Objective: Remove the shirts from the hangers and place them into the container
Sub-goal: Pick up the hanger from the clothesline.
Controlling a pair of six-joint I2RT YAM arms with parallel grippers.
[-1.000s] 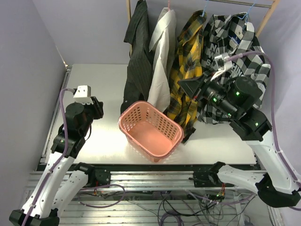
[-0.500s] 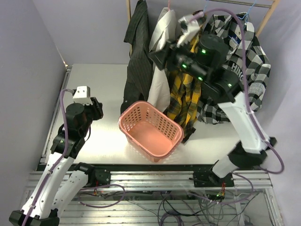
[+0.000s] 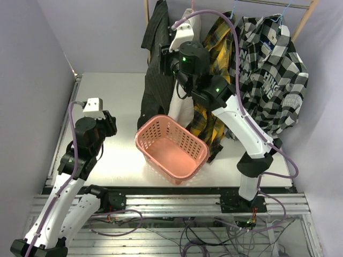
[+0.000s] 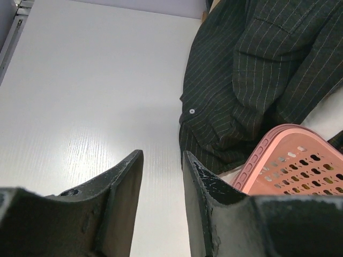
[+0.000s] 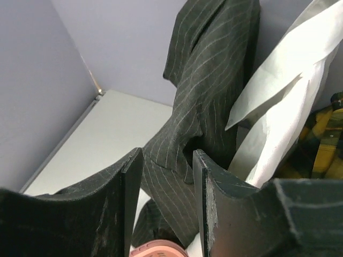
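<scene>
Four shirts hang in a row on the rack: dark pinstriped (image 3: pixel 156 69) (image 5: pixel 209 80) (image 4: pixel 252 80), white (image 3: pixel 182 107) (image 5: pixel 289 96), yellow plaid (image 3: pixel 210 112), and black-and-white checked (image 3: pixel 273 80). Hanger hooks show at the top, one pink (image 3: pixel 192 5) and two light blue (image 3: pixel 234 7) (image 3: pixel 284 12). The salmon-pink container (image 3: pixel 171 147) (image 4: pixel 295 171) stands on the table below them and holds nothing. My right gripper (image 3: pixel 165 59) (image 5: pixel 167 155) is raised in front of the pinstriped and white shirts, open, with nothing between its fingers. My left gripper (image 3: pixel 110 124) (image 4: pixel 162 158) hangs open over the table, left of the container.
Wooden rack poles (image 3: pixel 146 13) (image 3: pixel 303 21) rise at the back, with a rail between them. Purple walls close in the left, back and right. The white table (image 3: pixel 102 91) has a metal edge on the left. My right arm's cable loops over the plaid shirt.
My right arm has swung left, from in front of the checked shirt to the pinstriped and white shirts. The left arm has not moved.
</scene>
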